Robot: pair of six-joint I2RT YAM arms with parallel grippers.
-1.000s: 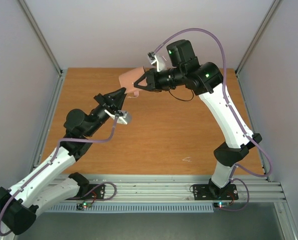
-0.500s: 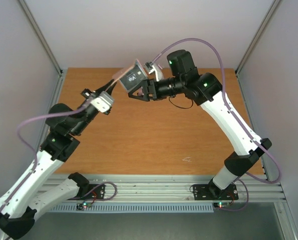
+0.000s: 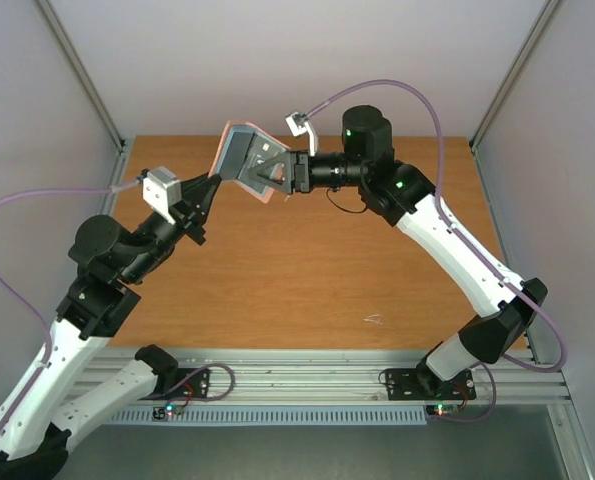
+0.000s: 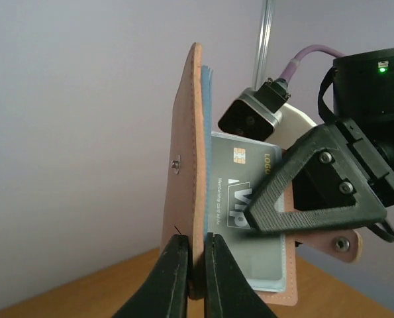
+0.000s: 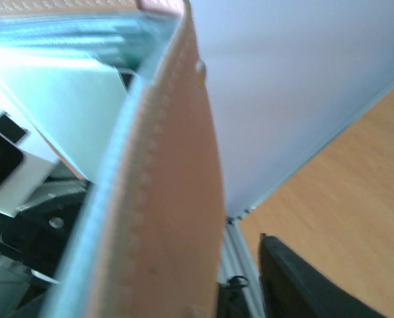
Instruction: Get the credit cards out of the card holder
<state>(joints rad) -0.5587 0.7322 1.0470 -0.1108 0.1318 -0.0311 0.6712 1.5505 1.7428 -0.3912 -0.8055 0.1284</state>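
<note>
The card holder [image 3: 235, 150] hangs open in the air over the far part of the table, pink outside and pale blue-grey inside. My left gripper [image 3: 209, 190] is shut on the bottom edge of one pink flap [image 4: 187, 159]; in the left wrist view its jaws [image 4: 193, 265] pinch that flap. A grey card [image 4: 240, 199] printed "VIP" sits in the inner pocket. My right gripper [image 3: 277, 172] stands open astride the other half, one black finger [image 4: 309, 192] lying across the card. In the right wrist view the pink flap [image 5: 163, 199] runs up the middle of the frame, left of the finger [image 5: 296, 285].
The wooden table [image 3: 307, 270] lies below, with a small white scrap [image 3: 374, 320] near its front right. Grey walls and metal frame posts [image 3: 77, 70] close in the sides and back. The right wrist camera [image 4: 249, 119] sits just behind the holder.
The right gripper, shut on the holder a second ago, has opened. The left gripper has taken the holder's flap and swung left and up, and the holder now hangs open.
</note>
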